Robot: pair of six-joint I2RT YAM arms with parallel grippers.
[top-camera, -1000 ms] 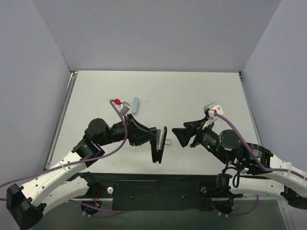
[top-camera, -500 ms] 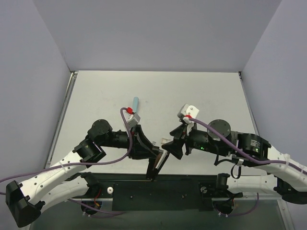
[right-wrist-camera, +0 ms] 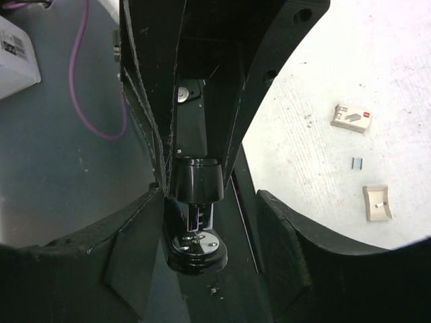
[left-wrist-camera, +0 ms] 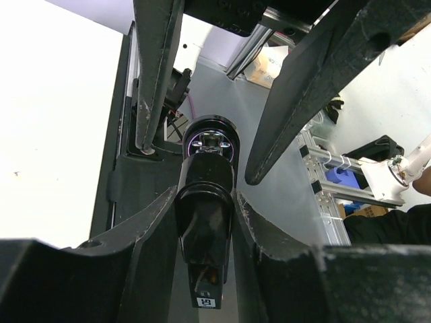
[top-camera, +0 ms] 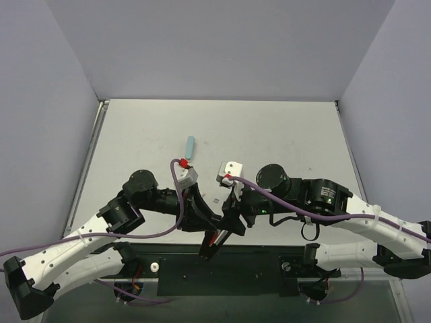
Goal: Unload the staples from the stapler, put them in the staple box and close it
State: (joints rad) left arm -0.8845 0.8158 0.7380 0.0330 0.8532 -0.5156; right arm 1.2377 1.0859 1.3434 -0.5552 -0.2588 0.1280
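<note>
The black stapler (top-camera: pixel 207 247) hangs over the table's near edge, held in my left gripper (top-camera: pixel 211 234), which is shut on it. In the left wrist view the stapler (left-wrist-camera: pixel 205 229) sits tight between my left fingers (left-wrist-camera: pixel 151 229). My right gripper (top-camera: pixel 227 223) is open, with its two fingers either side of the stapler's other end. In the right wrist view the stapler's round silvery end (right-wrist-camera: pixel 197 245) lies between my right fingers (right-wrist-camera: pixel 138 256). It is close to the left finger, with a gap to the right one. A short strip of staples shows on the table.
A small light-blue object (top-camera: pixel 190 146) lies on the table behind the arms. A small white box (right-wrist-camera: pixel 351 118), a short strip of staples and a beige piece (right-wrist-camera: pixel 377 202) lie on the table near the right gripper. The black mounting rail (top-camera: pixel 256 266) runs below.
My left gripper has carried the stapler down towards the near edge. My right arm has swung left, and its open fingers have come round the stapler's end.
</note>
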